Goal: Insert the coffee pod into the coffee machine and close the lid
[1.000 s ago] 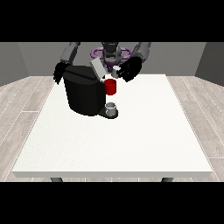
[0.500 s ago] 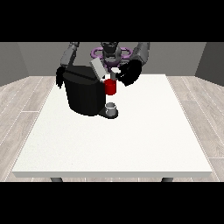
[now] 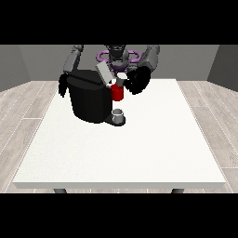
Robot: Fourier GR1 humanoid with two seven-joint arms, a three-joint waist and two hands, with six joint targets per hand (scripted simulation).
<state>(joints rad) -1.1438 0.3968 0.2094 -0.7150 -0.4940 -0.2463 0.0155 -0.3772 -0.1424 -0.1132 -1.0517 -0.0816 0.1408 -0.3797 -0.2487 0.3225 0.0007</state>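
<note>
At the view's left, one hand hangs beside the coffee machine, just off its rear wall; its fingers point downward, but whether they are curled or straight cannot be told. The machine is a black body standing on the white table, with a small grey cup on its drip base. Its lid stands tilted up and open. Directly right of the lid, the coffee pod shows as a small white disc above the red front section of the machine, close to the opening. Whether the pod is seated or merely above the opening cannot be told. The hand at the view's right is against the pod; its finger posture is also unreadable.

Task status, as a judgement: insertion is under way or nearly complete; lid closure is not yet done.

The table surface is plain white and flat. Around it lies pale wood-plank flooring, with grey walls behind the robot.
</note>
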